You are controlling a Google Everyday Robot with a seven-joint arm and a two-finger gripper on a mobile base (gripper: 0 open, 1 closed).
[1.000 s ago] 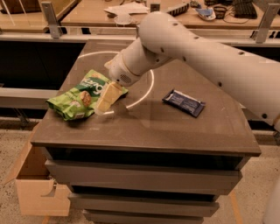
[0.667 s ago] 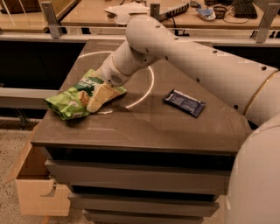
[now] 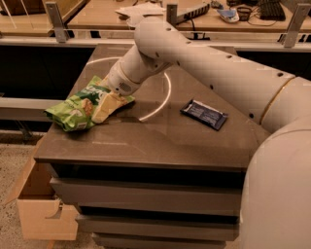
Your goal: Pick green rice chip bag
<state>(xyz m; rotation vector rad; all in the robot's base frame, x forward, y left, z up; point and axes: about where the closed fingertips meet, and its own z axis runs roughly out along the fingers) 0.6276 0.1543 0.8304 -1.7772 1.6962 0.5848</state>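
The green rice chip bag (image 3: 77, 107) is a crinkly light-green snack bag with a dark green logo. It lies on the left part of the dark tabletop (image 3: 146, 141), and its left end reaches the table's left edge. My gripper (image 3: 106, 106) is at the end of the white arm (image 3: 204, 63), which reaches in from the right. The gripper rests down on the bag's right half and covers part of it.
A small flat dark blue wrapper (image 3: 204, 114) lies on the right of the tabletop. A white ring (image 3: 163, 99) is marked on the top. An open cardboard box (image 3: 36, 204) stands on the floor at the lower left. A cluttered desk (image 3: 160, 9) stands behind.
My gripper has moved left and down onto the bag. The bag has shifted slightly left toward the table's edge. The blue wrapper has not moved.
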